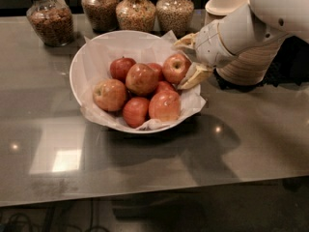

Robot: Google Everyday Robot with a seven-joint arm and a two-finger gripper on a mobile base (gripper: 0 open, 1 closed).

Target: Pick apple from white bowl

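Note:
The white bowl (87, 57), lined with crinkled white paper, sits on the grey table and holds several red apples with a yellow blush. My gripper (189, 59) reaches in from the right over the bowl's right rim. It is open, with one pale fingertip (185, 41) behind and one (195, 77) in front of the right side of the rightmost apple (175, 67). That apple lies on the pile, and the fingers are not closed on it. Other apples lie at the middle (141, 79), the left (110, 94) and the front (165, 105).
Several glass jars of grains and nuts (49, 21) (136, 11) stand along the back of the table. Stacked tan paper bowls with white lids (246, 64) stand at the right, behind my arm (251, 25). The table's front edge (145, 192) runs along the bottom.

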